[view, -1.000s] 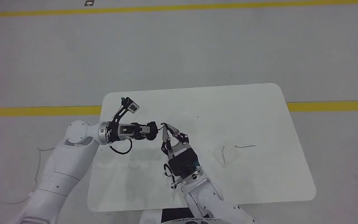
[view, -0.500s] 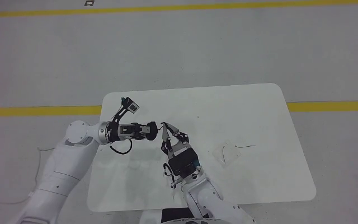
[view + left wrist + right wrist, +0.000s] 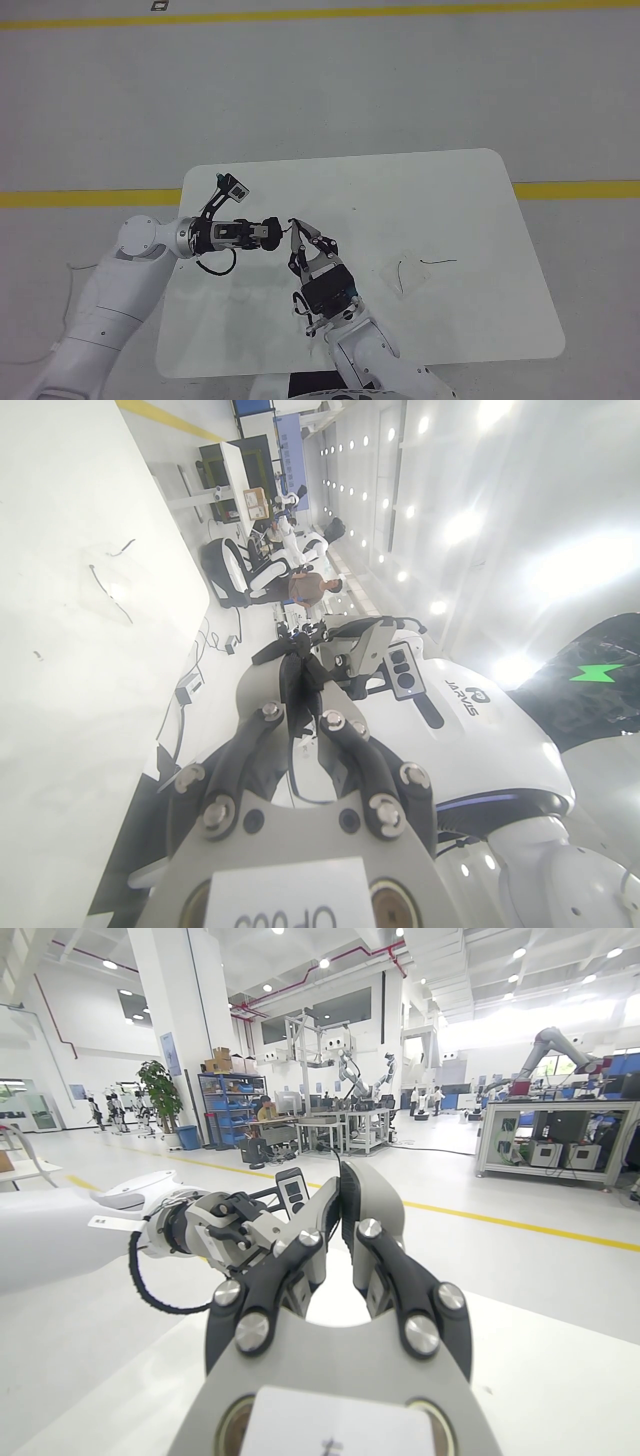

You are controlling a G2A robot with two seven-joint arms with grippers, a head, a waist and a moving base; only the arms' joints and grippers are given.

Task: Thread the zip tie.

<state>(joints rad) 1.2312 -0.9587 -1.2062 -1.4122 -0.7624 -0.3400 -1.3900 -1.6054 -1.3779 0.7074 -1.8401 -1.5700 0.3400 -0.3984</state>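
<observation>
A thin black zip tie (image 3: 291, 226) is held above the left part of the white table (image 3: 450, 190), between the two grippers. My right gripper (image 3: 341, 1188) is shut on it, and a short length of the tie (image 3: 336, 1155) sticks out past its fingertips. My left gripper (image 3: 299, 680) comes in from the left, fingers pressed together, tip to tip with the right gripper (image 3: 297, 233). In the top view the left gripper (image 3: 272, 232) sits just left of the tie. How the tie sits between the left fingers is hidden.
Two loose black zip ties (image 3: 400, 272) (image 3: 437, 262) lie on a clear plastic bag (image 3: 410, 268) right of the grippers, also seen as loose ties (image 3: 107, 585) from the left wrist. A small dark speck (image 3: 352, 209) lies farther back.
</observation>
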